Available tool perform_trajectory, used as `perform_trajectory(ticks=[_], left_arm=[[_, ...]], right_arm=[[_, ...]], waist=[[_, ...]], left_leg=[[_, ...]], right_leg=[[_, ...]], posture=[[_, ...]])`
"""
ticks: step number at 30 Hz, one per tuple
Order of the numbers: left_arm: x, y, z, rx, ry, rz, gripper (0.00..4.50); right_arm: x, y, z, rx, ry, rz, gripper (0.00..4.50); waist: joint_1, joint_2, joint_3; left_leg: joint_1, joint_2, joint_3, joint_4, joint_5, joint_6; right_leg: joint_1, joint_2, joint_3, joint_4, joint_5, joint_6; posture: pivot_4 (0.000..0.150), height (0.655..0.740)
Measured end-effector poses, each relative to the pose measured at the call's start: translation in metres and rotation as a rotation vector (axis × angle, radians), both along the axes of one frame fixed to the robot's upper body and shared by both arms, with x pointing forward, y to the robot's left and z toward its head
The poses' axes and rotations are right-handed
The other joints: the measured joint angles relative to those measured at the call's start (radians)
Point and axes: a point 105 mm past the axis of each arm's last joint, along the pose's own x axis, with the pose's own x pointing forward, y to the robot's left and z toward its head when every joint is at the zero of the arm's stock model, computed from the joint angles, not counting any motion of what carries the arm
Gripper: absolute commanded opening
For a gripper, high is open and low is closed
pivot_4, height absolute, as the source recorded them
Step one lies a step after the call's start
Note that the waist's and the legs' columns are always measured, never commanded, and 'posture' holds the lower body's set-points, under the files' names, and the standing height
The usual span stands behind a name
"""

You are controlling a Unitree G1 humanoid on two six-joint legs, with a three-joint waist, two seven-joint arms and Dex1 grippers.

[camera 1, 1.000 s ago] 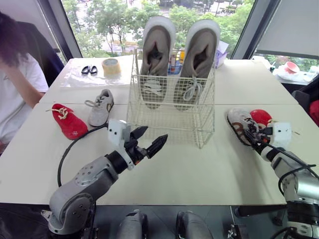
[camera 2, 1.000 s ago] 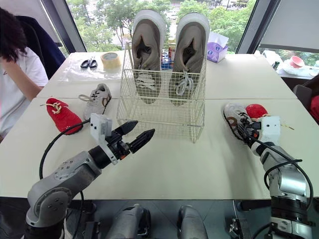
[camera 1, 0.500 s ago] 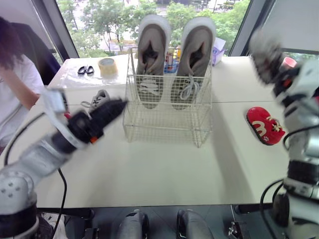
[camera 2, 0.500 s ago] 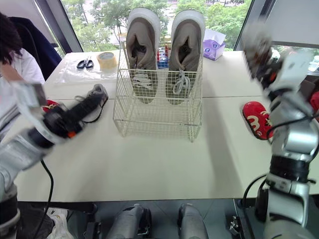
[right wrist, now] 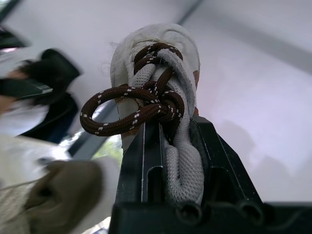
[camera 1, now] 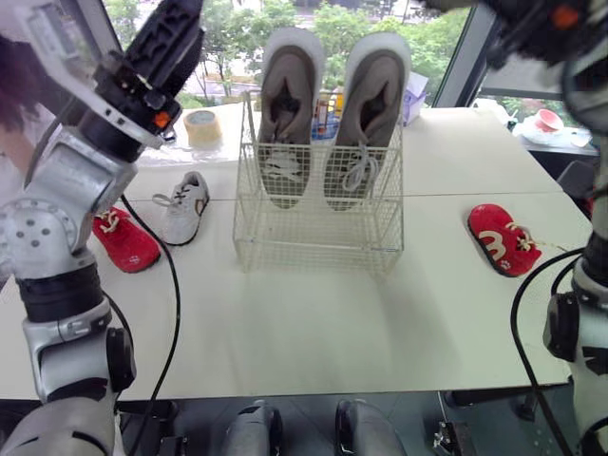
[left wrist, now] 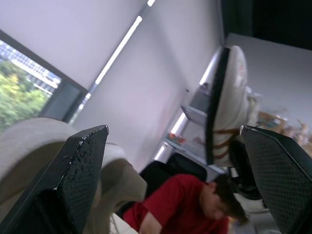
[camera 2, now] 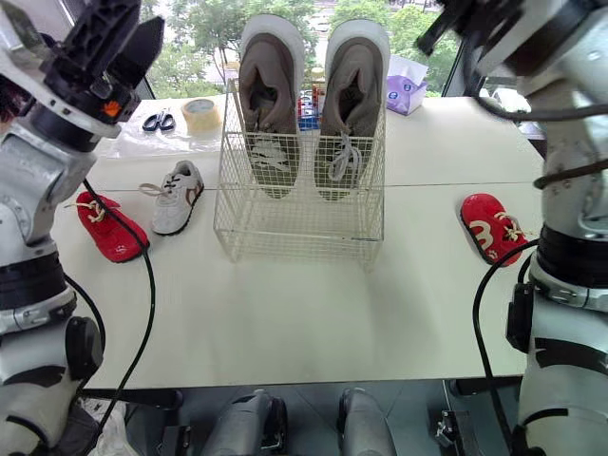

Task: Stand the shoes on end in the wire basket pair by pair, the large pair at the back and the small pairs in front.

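the table (camera 1: 313, 313) is the biggest thing under me, and mid-table stands the wire basket (camera 1: 318, 228). the large grey pair (camera 1: 296, 104) stands on end along its back, toes down, side by side; the front of the basket has no shoe in it.

both my arms are raised high, above the table. my left gripper (camera 2: 122, 28) is up at the left; the head views show it side-on, but my left wrist view shows its two fingers spread wide with nothing between them. my right gripper (right wrist: 174, 141) is up at the right, and my right wrist view shows it pinching a small white sneaker with brown laces (right wrist: 156, 63) by the lacing. my left wrist view catches that same sneaker from the side, sole edge on, with a person in a red top (left wrist: 180, 209) beyond.

on the table, a small white sneaker (camera 1: 185, 206) lies left of the basket, a red shoe (camera 1: 123, 239) just beside it, and a second red shoe (camera 1: 502, 237) well apart at the right. behind, a tape roll (camera 1: 201, 126) and scissors (camera 2: 160, 121).
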Motion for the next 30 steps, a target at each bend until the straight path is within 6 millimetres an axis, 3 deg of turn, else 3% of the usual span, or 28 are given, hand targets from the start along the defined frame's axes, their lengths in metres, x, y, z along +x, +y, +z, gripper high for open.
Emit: perform_trajectory(ticks=[8,12,19,22,28,30], left_arm=[[-0.001,-0.005,0.009,0.181,-0.076,-0.073,4.50],[0.004,-0.004,0.003,0.279,-0.076,-0.081,4.50],[0.002,-0.018,-0.005,0.359,-0.107,-0.180,4.50],[0.005,-0.023,-0.010,0.356,-0.096,-0.209,3.56],[0.001,-0.024,-0.013,0.363,-0.087,-0.250,0.53],[0.002,-0.024,-0.013,0.362,-0.081,-0.248,0.26]], right_arm=[[0.005,0.010,-0.030,-0.228,0.001,0.038,0.19],[0.004,0.009,-0.034,-0.296,-0.018,0.051,0.19],[0.005,0.019,-0.046,-0.374,-0.047,0.090,0.19],[0.005,0.023,-0.047,-0.380,-0.054,0.108,0.19],[0.005,0.026,-0.051,-0.412,-0.059,0.117,0.19],[0.005,0.026,-0.052,-0.414,-0.059,0.118,0.19]], waist=[[-0.002,-0.004,0.002],[-0.006,-0.004,0.002],[-0.006,-0.004,0.002],[-0.006,-0.004,0.002],[-0.007,-0.004,0.002],[-0.006,-0.004,0.002]], left_leg=[[-0.001,0.000,0.001,0.000,0.001,-0.002],[-0.001,0.001,0.000,0.000,0.001,-0.002],[-0.001,0.002,0.000,0.000,0.001,-0.003],[-0.001,0.002,0.000,0.000,0.002,-0.003],[-0.001,0.003,0.000,0.000,0.002,-0.003],[-0.001,0.003,0.000,0.000,0.002,-0.003]], right_leg=[[-0.001,0.000,0.000,0.000,0.000,0.000],[-0.001,0.000,0.000,0.000,0.000,0.000],[-0.001,0.000,0.000,0.000,0.000,0.000],[-0.002,0.000,0.000,0.001,0.000,0.000],[-0.002,-0.001,0.000,0.001,0.000,0.000],[-0.002,-0.001,0.000,0.001,0.000,0.000]], posture=[[0.150,0.7400],[0.150,0.7400],[0.150,0.7400],[0.150,0.7400],[0.150,0.7400],[0.150,0.7400]])
